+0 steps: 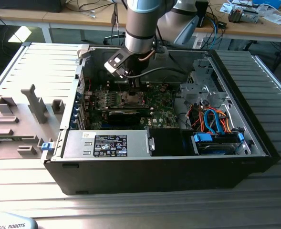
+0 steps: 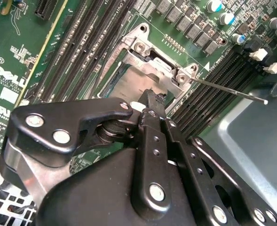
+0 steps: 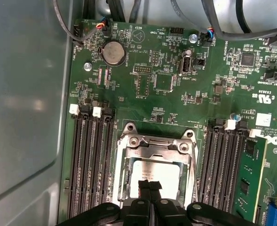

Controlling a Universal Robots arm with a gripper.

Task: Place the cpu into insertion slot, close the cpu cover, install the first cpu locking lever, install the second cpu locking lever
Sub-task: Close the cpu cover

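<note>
Hand (image 3: 150,185) w/ fingers pinched together, gripping nothing as far as I see, tips right over cpu (image 3: 164,170), seated in insertion slot (image 3: 123,179), cpu cover (image 3: 154,146) down around it, locking lever (image 2: 232,92) sticking out.

White lettering covers the green motherboard (image 3: 176,70) (image 2: 16,61) beside its chips and connectors in both wrist views. The cpu (image 3: 152,170) bears faint dark print, too small to make out. In the exterior view a printed label (image 1: 110,145) lies on the near metal box (image 1: 76,143), and dark grey lettering marks a pale housing (image 1: 9,223) at the exterior view's near left.
</note>
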